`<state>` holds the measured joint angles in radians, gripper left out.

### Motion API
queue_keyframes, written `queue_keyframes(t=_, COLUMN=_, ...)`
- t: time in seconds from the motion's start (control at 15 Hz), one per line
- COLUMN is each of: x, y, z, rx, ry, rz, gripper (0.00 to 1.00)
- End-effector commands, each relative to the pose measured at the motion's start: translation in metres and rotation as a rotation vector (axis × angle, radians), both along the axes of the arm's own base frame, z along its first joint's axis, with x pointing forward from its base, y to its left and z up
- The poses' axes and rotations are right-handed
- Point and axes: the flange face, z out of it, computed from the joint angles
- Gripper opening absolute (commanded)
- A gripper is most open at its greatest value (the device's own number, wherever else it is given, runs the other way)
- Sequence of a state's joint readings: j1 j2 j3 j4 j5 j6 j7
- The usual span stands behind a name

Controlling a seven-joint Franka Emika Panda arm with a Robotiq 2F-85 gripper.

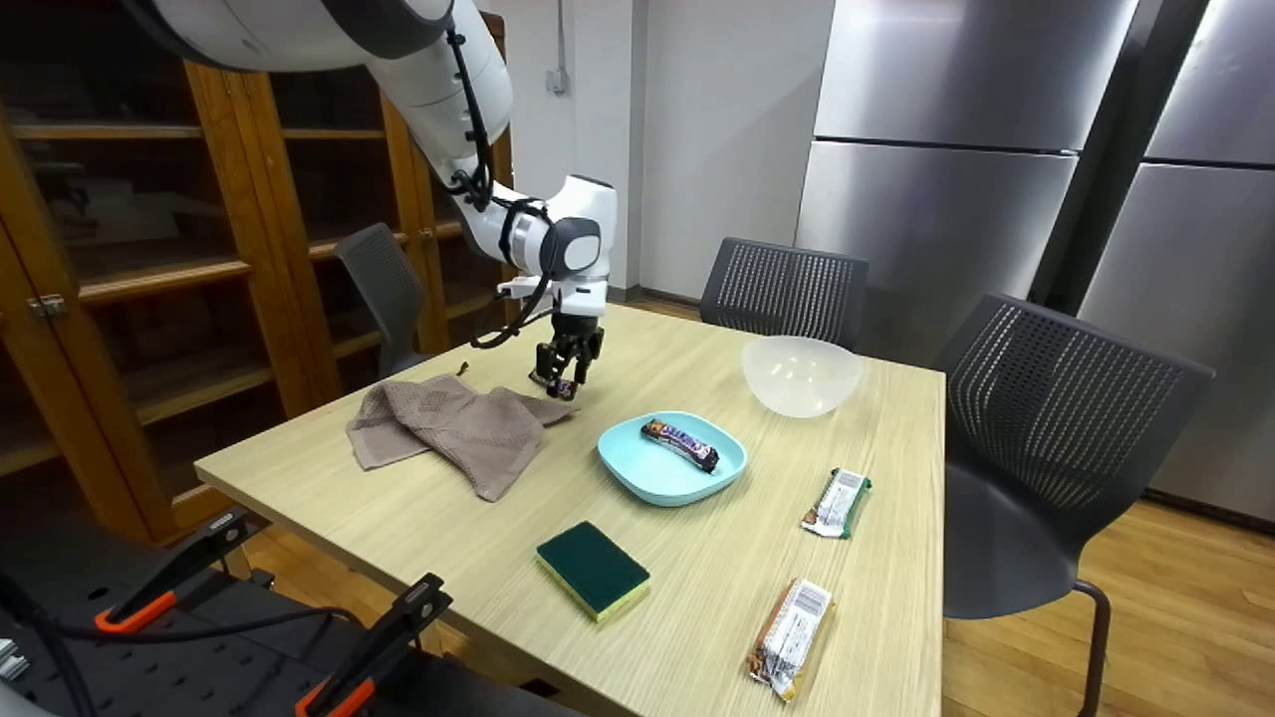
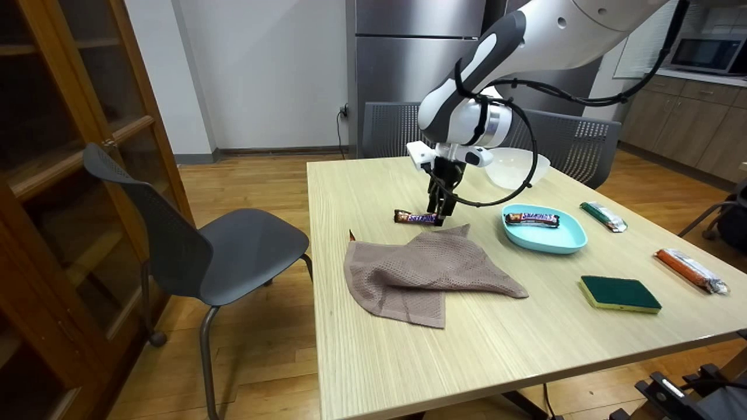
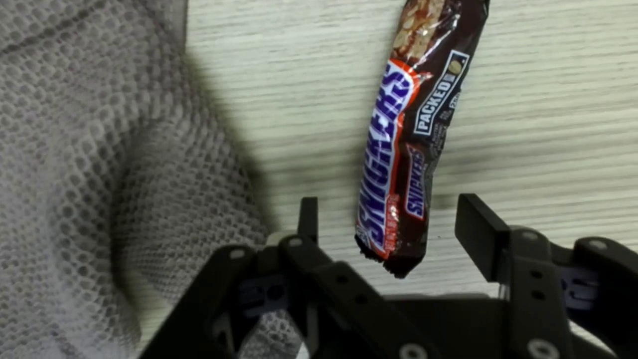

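A brown Snickers bar (image 3: 398, 139) lies on the table beside a crumpled taupe cloth (image 3: 75, 149). My gripper (image 3: 389, 219) reaches down around the bar's near end with its jaws apart. In the wrist view, bare tabletop shows between the wrapper and each of the fingers (image 3: 479, 234), so neither appears to touch it. The same Snickers bar (image 2: 413, 217) is partly covered by the gripper (image 2: 439, 213) in an exterior view. A second Snickers bar (image 1: 680, 445) rests on a light blue plate (image 1: 652, 488), a short way from the gripper (image 1: 565, 370).
A translucent white bowl (image 1: 802, 376) stands at the far side. Nearer are a green-wrapped bar (image 1: 839, 503), an orange-wrapped bar (image 1: 792, 637) and a green-and-yellow sponge (image 1: 594, 570). Beyond the cloth (image 2: 432, 262) a small dark thing (image 2: 352, 235) pokes up, too small to identify. Chairs surround the table.
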<state>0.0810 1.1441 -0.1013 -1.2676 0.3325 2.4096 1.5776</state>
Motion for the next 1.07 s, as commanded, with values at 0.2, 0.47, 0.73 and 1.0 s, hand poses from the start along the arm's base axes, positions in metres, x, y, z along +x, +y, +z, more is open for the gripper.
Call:
queue_keyframes(t=0.2, x=0.009, y=-0.003, z=-0.003, rx=-0.031, ry=0.032, rz=-0.017, gripper=0.2)
queue_keyframes(t=0.47, x=0.01, y=-0.005, z=-0.001, rx=-0.029, ry=0.034, rz=-0.016, gripper=0.07)
queue_keyframes(t=0.73, x=0.008, y=-0.009, z=0.012, rx=-0.012, ry=0.038, rz=-0.001, gripper=0.07)
queue_keyframes(t=1.0, x=0.006, y=-0.018, z=0.027, rx=0.012, ry=0.028, rz=0.001, gripper=0.07)
